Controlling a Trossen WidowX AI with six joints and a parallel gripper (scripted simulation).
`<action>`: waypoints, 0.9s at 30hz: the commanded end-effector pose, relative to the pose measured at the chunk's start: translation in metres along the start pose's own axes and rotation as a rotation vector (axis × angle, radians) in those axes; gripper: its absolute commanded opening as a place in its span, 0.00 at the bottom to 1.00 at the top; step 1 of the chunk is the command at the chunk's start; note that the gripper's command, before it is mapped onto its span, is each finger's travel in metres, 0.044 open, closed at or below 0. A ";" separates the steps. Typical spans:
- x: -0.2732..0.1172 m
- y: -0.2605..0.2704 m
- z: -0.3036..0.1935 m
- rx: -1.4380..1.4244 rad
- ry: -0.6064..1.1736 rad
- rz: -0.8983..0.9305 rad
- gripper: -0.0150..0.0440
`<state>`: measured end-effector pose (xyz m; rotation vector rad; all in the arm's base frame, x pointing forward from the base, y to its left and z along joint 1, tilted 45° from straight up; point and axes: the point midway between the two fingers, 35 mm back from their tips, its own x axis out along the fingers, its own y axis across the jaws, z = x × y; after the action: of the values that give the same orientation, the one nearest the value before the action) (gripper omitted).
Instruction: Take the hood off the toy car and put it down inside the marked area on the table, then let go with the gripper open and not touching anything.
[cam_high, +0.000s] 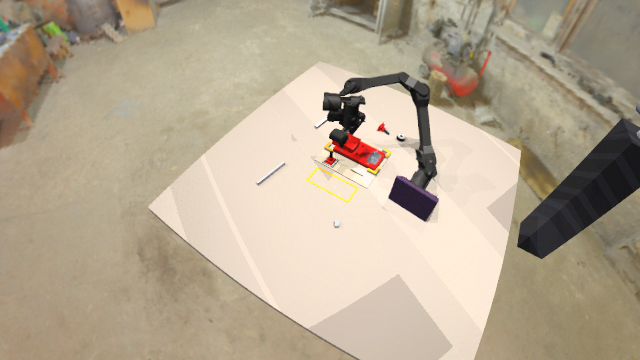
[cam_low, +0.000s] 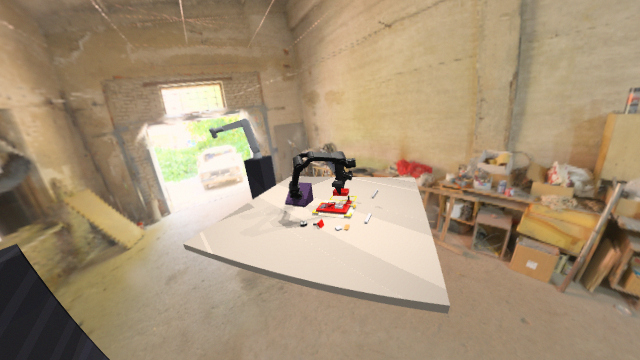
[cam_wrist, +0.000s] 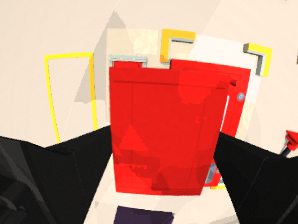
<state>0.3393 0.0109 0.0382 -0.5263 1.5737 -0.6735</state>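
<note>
The red hood (cam_high: 352, 144) (cam_low: 341, 192) (cam_wrist: 160, 130) is between the fingers of my gripper (cam_high: 346, 140) (cam_low: 339, 186) (cam_wrist: 164, 133), which is shut on its two sides. The hood is raised above the red toy car (cam_high: 369, 154) (cam_low: 327, 208) (cam_wrist: 240, 75) and covers much of it in the wrist view. The car sits between yellow corner brackets (cam_high: 388, 153) (cam_wrist: 178, 35). The marked area, a yellow outline (cam_high: 328, 191) (cam_wrist: 70, 55), lies on the table beside the car's pale board, left of the hood in the wrist view.
A red piece with a black stem (cam_high: 330, 160) stands between car and marked area, partly hidden in the wrist view. Silver rods (cam_high: 271, 173) (cam_low: 368, 218), a small grey part (cam_high: 336, 223), a red-and-black part (cam_high: 382, 128) and a wheel (cam_high: 400, 137) lie around.
</note>
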 end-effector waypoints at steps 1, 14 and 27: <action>-0.004 0.027 0.001 0.012 -0.007 0.012 0.25; -0.006 0.112 -0.019 0.018 -0.004 0.011 0.25; -0.003 0.139 -0.029 0.021 -0.003 0.005 0.25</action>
<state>0.3157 0.1156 -0.0528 -0.5229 1.5688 -0.6823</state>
